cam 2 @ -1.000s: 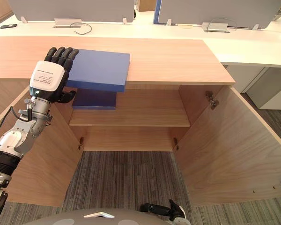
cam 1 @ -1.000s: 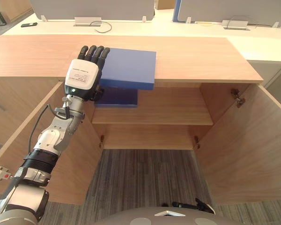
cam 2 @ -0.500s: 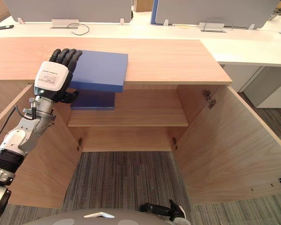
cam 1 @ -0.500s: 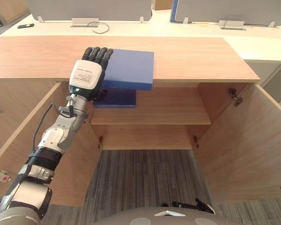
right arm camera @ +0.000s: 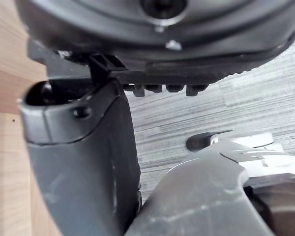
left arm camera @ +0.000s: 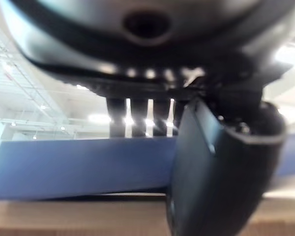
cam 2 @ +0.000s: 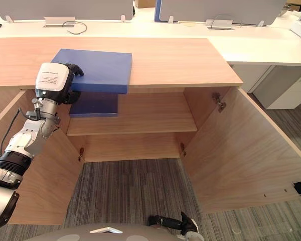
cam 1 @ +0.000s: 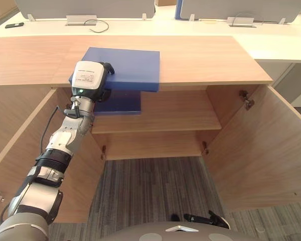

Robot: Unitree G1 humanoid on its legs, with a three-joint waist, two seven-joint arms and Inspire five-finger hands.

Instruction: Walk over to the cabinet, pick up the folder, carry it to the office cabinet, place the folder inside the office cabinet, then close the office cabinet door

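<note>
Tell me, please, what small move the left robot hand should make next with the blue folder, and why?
Probably lift the blue folder slightly and draw it off the cabinet top. The left robot hand pinches its overhanging near-left corner, fingers above and thumb beneath, and the open shelf waits directly below.

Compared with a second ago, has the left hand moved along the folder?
Yes. The left hand has shifted slightly right at the near-left corner of the folder, overhanging the cabinet top.
</note>
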